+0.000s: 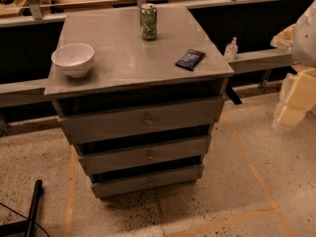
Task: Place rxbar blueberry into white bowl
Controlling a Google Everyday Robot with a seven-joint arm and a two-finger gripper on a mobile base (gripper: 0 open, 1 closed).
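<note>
Rxbar blueberry, the small flat dark navy wrapper with white lettering (190, 59), lay flat near the right front corner of the grey metal drawer cabinet's top (123, 65). You had the round glossy white bowl (73, 59) well apart from it, at the left front corner, with nothing visible inside. The green drink can (148, 21) stood upright toward the back edge. Your gripper (290, 113) sat among the pale arm parts at the right edge of the view, off the cabinet and well clear of the bar; whether it was apart or together could not be told. By my judgement nothing was done yet: reaching, grasping, carrying and releasing all remained.
</note>
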